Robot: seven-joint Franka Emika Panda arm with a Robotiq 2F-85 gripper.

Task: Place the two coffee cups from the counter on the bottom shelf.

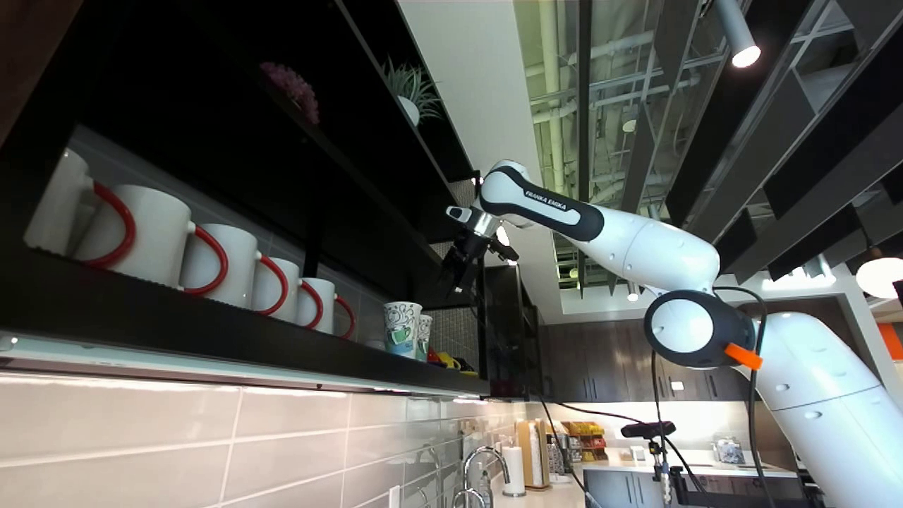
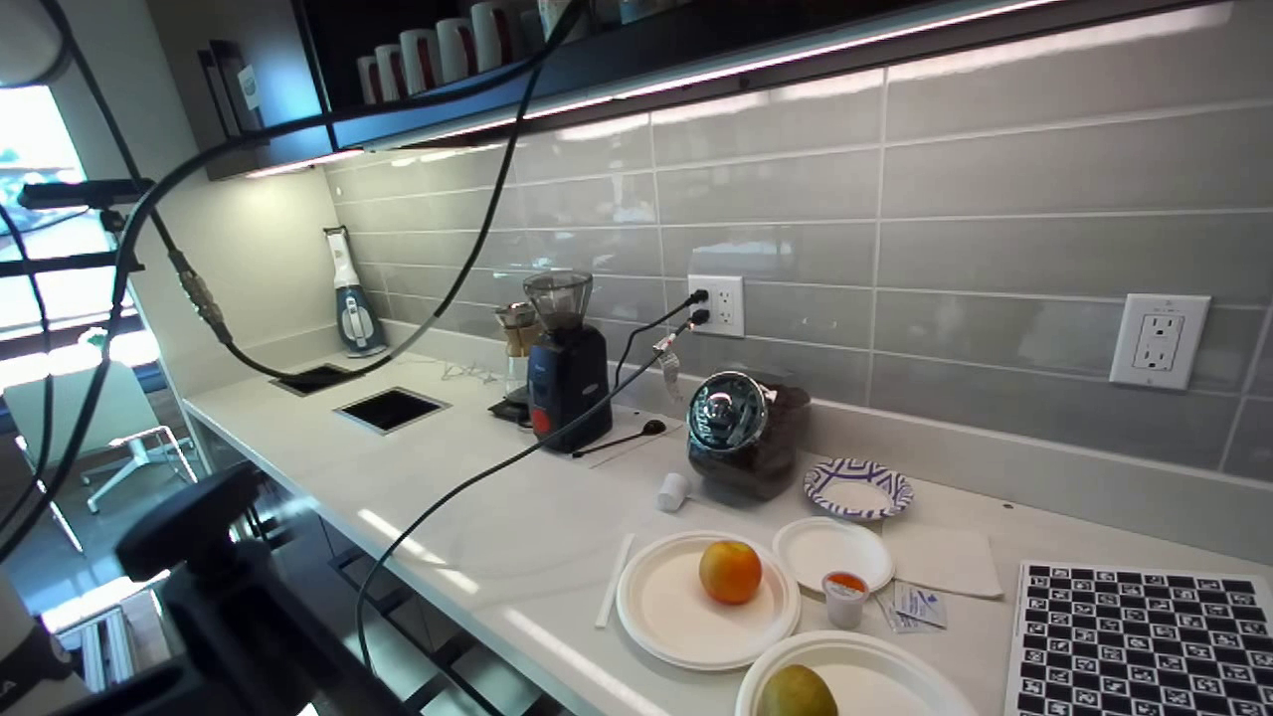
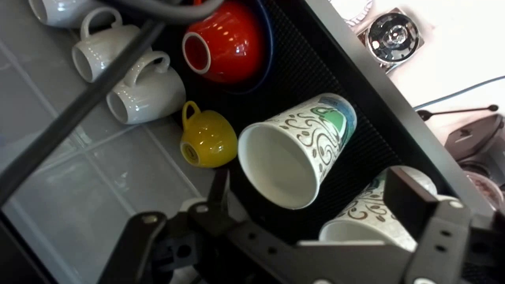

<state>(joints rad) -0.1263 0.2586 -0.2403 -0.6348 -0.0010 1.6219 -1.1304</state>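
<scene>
Nearest the wrist camera, the gripper (image 3: 309, 193) is seen with its fingers (image 3: 410, 193) spread well apart and nothing clamped between them. Beyond them, the first coffee cup (image 3: 296, 157) is found upright on the bottom shelf (image 1: 233, 331), and the second coffee cup (image 3: 371, 207) is set just beside it, at four o'clock in the wrist view, partly hidden by one finger; whether that finger touches it cannot be told. Since both are carried by the shelf, the placing can be judged complete, and only the withdrawal of the gripper seems left. Around the first coffee cup in that view, a yellow cup (image 3: 213, 142) is met at nine o'clock, white mugs (image 3: 158, 96) at ten and a red cup (image 3: 236, 43) at eleven. In an exterior view, red-handled mugs (image 1: 159, 236) are lined up along the same shelf, toward ten o'clock from the coffee cups. "FRANKA EMIKA" is printed on the robot arm (image 1: 635, 236); on the coffee cups, a green emblem (image 3: 332, 117) is set among brown swirls, but no lettering can be made out. On the counter (image 2: 527, 547), at three o'clock from an orange fruit (image 2: 731, 572), print on small packets (image 2: 920, 604) is too small to be read.
</scene>
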